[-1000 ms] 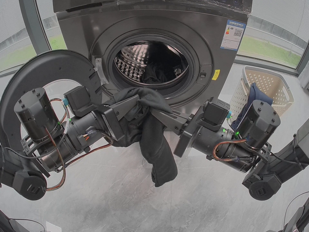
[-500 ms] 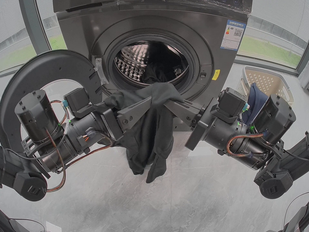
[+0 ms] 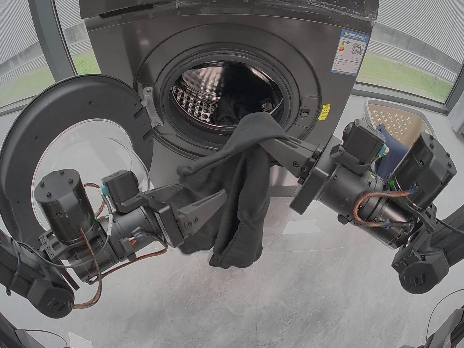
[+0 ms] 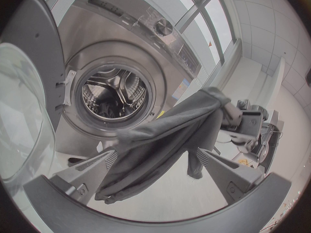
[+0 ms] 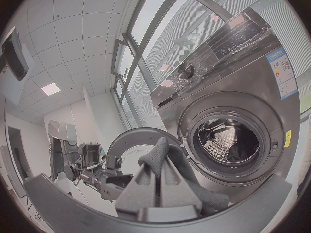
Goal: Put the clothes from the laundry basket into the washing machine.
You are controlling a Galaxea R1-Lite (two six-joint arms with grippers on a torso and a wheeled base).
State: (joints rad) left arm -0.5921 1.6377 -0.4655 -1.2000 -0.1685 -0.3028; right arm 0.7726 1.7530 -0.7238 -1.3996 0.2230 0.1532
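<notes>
The jaws of the right gripper (image 5: 158,167) are clenched on one end of the dark garment (image 3: 241,189), a fold of cloth pinched between them and standing up past their tips. The jaws of the left gripper (image 4: 155,153) stand spread and released; the garment passes between them and rests across one, unpinched. The garment therefore hangs from the right gripper: its high end is just in front of the lower rim of the drum opening (image 3: 227,97), its bulk slopes down towards the left gripper, and its tail dangles above the floor (image 3: 299,286), apart from it. The door (image 3: 72,102) of the washing machine (image 3: 319,49) stands swung open on the robot's left, and dark clothing (image 3: 232,112) lies inside the drum. The laundry basket (image 3: 411,119) stands on the floor to the right of the machine, behind the right arm, with a blue garment (image 3: 389,146) in it. Judged from this, the step in hand is transfer of the dark garment into the drum. The next move calls for lowering the open left gripper to take the hanging lower end, with the right gripper holding the garment up outside the opening. The blue garment is not yet loaded.
</notes>
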